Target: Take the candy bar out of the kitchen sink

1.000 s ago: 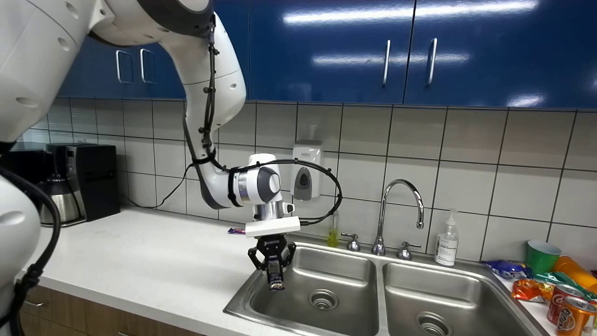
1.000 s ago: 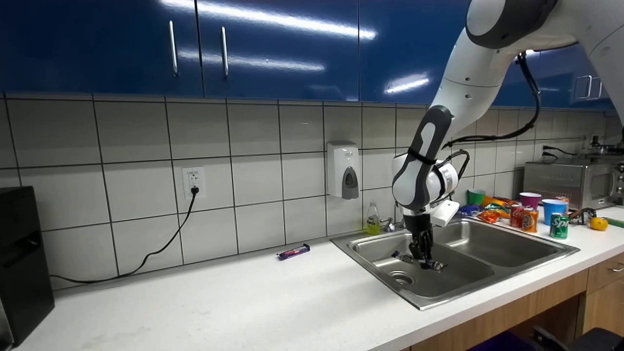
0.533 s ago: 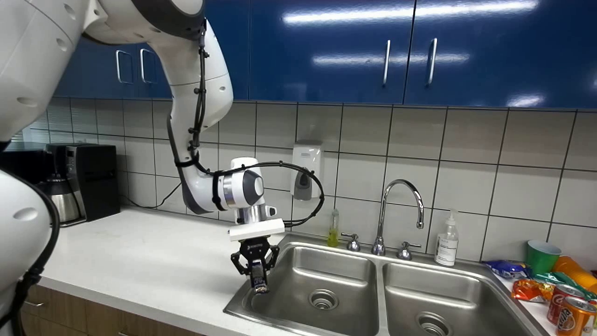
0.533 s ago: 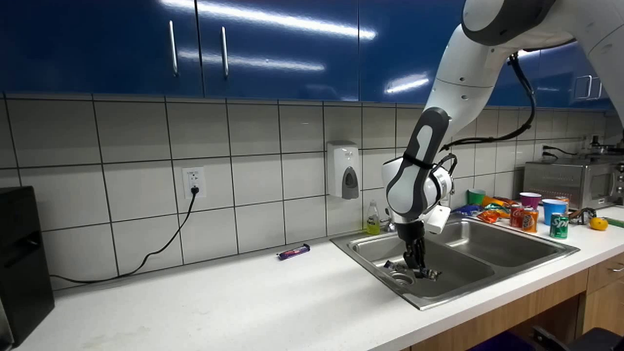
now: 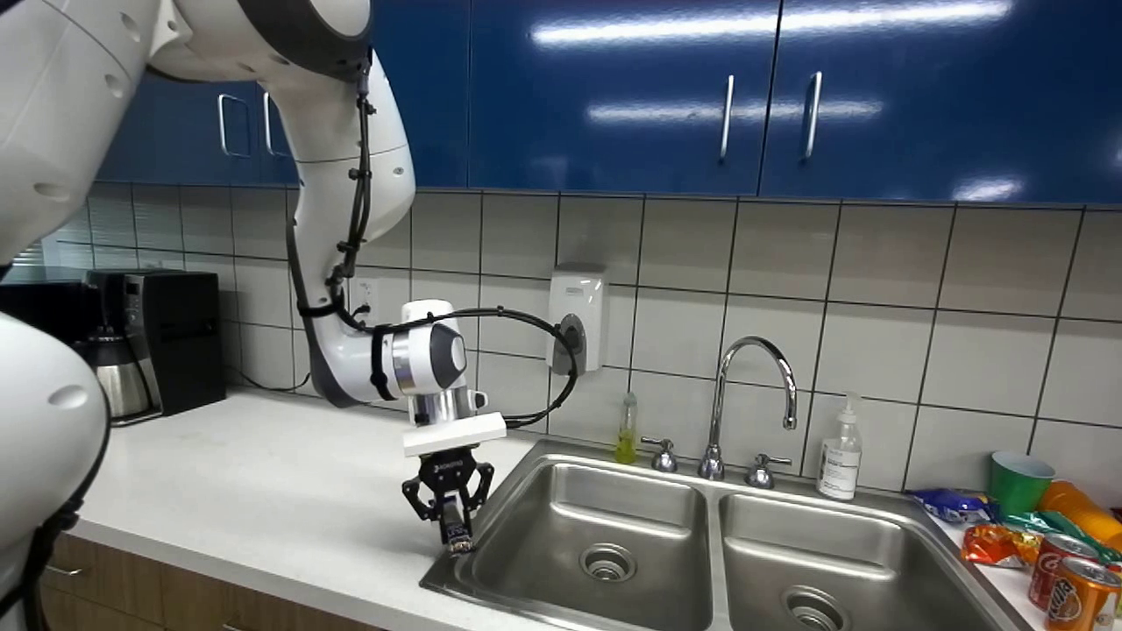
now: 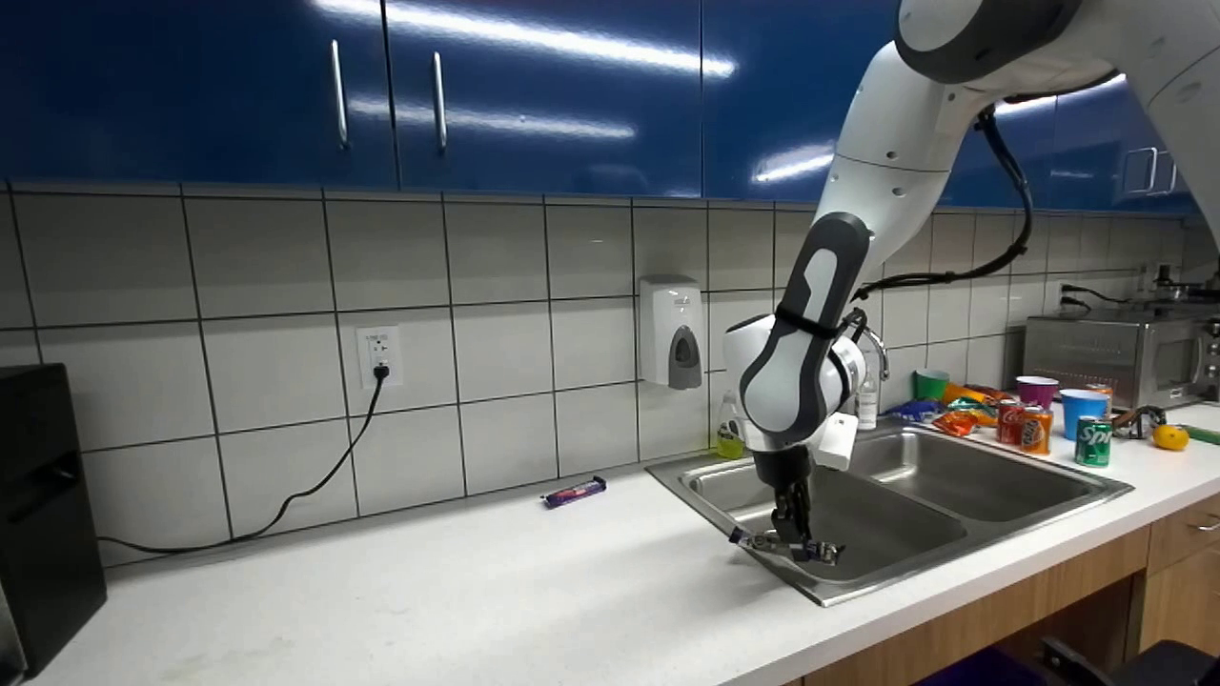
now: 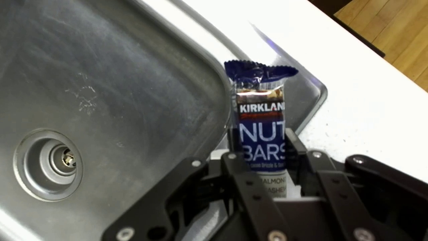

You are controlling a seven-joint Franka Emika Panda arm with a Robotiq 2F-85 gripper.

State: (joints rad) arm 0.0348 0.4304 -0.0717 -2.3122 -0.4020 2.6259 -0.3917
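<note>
My jaws stand narrow, closed on the long sides of a Kirkland nut bar; its dark blue crimped end juts out past them. Position of the bar: over the front corner of the stainless-steel double-basin sink, on the side towards the coffee maker. In the wrist view it overlaps both the rim and the rounded corner of the basin. Whether the bar touches the rim I cannot tell. One drain shows in that basin, well apart from the bar.

On the table I note a purple wrapped bar, lying near the back edge, between the wall outlet and the sink. By the sink's back edge I find the curved chrome tap, a dish-soap bottle and a pump bottle. On the table past the sink's opposite end I list a red can, an orange can, a Sprite can and a blue cup. A toaster oven stands beyond these, near the back edge of the table.
</note>
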